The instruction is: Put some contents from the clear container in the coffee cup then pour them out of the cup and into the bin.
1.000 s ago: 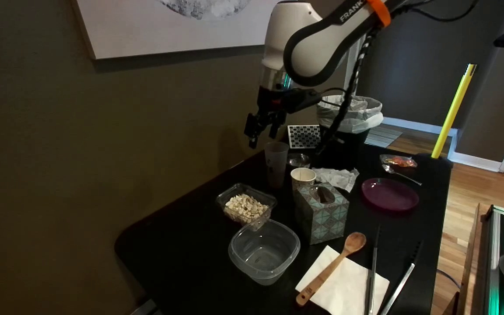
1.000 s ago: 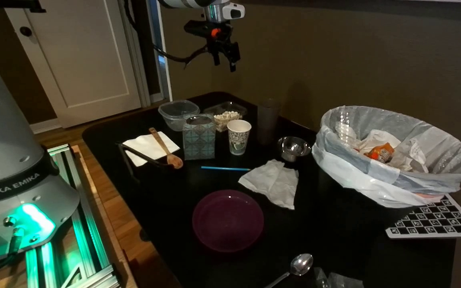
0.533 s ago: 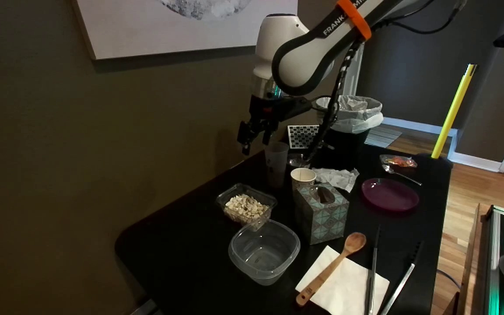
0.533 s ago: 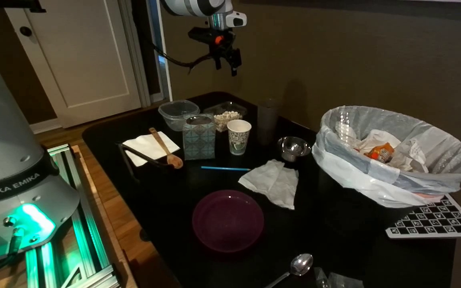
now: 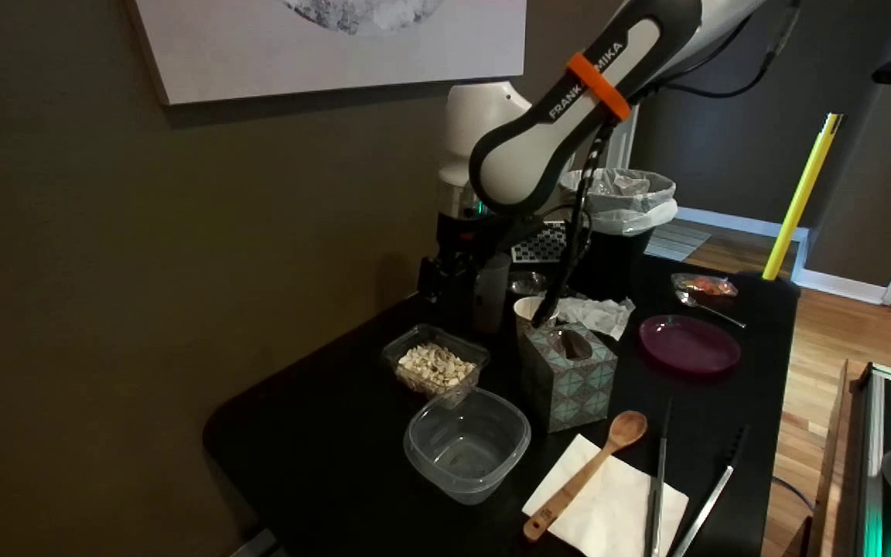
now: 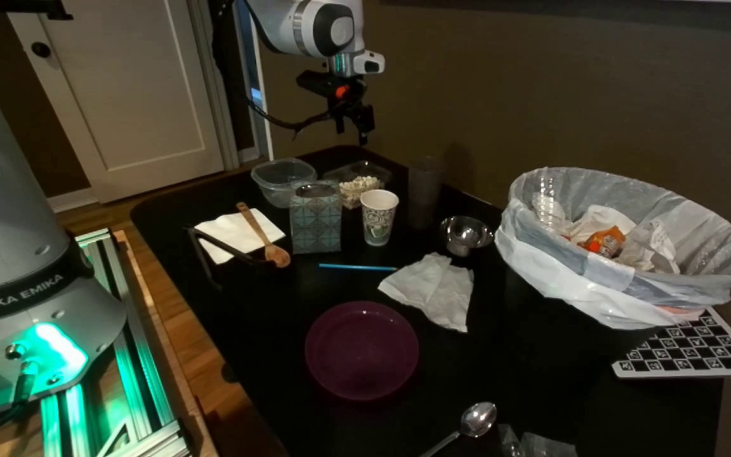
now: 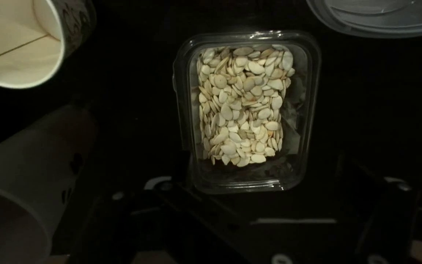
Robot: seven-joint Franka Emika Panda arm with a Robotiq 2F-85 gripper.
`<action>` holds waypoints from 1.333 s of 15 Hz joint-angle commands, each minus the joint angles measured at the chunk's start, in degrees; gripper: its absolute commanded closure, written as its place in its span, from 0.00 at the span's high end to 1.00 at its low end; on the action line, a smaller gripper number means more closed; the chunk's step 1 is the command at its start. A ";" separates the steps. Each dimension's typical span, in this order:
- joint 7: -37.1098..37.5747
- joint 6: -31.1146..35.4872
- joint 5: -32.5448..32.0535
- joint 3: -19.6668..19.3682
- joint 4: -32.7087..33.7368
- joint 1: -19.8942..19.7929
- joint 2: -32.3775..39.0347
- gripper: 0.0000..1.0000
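Observation:
The clear container [image 5: 424,334] stands on the black table in both exterior views [image 6: 368,169] and holds the contents, pale flat seeds [image 7: 242,106]. In the wrist view the container [image 7: 308,110] is upright and centred. The coffee cup, a patterned paper cup [image 6: 378,219], stands upright beside it; the wrist view looks into its bare inside [image 7: 17,47]. The bin [image 6: 568,273], with a white liner over its rim, is farther along the table [image 5: 623,263]. My gripper [image 7: 264,165] is open and empty, above the table near the container, in both exterior views [image 5: 445,289] [image 6: 351,134].
A tall frosted cup [image 5: 492,294] stands close to my gripper. A larger clear tub [image 5: 467,441] and a tissue box [image 5: 569,379] flank the container. A metal bowl [image 6: 466,236], maroon plate [image 6: 362,351], wooden spoon [image 5: 585,476] and tongs [image 5: 704,510] lie around.
The arm and open gripper have moved down, lower over the table by the container. The container, cup and bin have not moved.

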 commanded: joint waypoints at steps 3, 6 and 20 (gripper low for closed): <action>1.78 3.76 1.17 -2.55 6.09 2.66 8.69 1.00; 1.57 7.11 2.14 -3.08 9.14 3.12 12.80 1.00; 0.83 7.58 4.74 -3.59 19.96 4.80 24.34 0.71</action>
